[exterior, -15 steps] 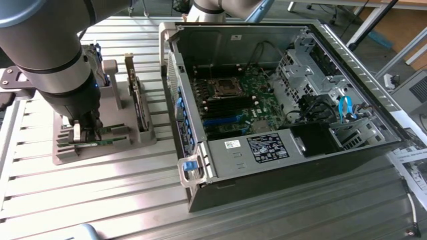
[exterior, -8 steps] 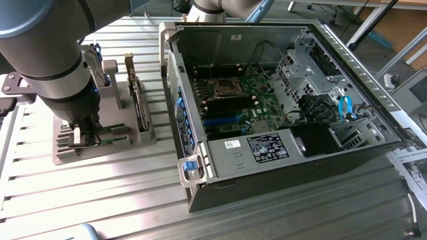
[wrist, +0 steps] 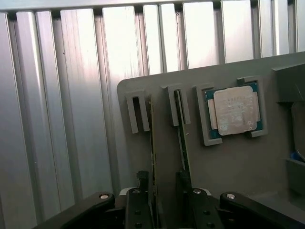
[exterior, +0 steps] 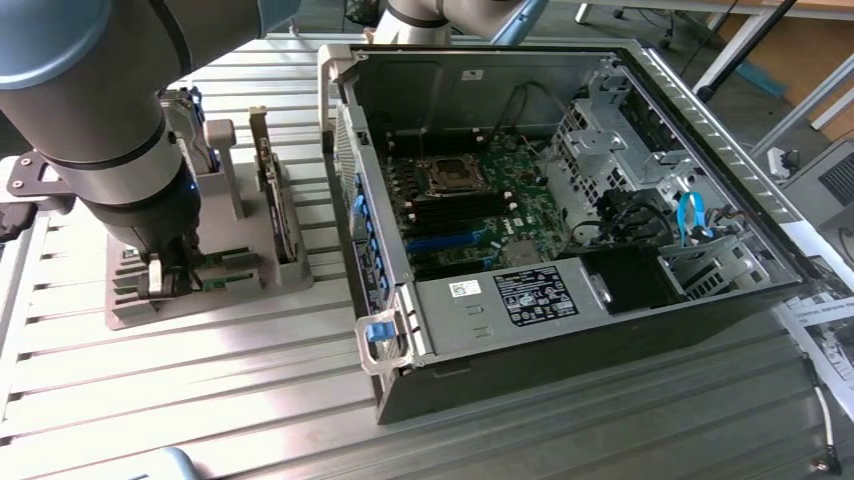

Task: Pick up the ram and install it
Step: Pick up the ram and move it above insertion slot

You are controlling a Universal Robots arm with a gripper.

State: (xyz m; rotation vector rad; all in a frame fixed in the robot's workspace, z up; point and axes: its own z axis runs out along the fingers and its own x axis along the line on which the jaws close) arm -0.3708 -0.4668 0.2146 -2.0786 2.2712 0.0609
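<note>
Hovering gripper [wrist: 163, 176], two rams [wrist: 153, 143] (jaws apart)

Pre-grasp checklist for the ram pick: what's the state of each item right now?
1. Gripper open: ok.
2. Both ram sticks on edge in the gray fixture, one nearer the processor, one farther: ok.
3. Fingers around one stick only: cannot tell.
4. Processor seated in its nest, away from the fingers: ok.
5. Computer case open, motherboard exposed: ok.
6. Black memory slots look empty: ok.
</note>
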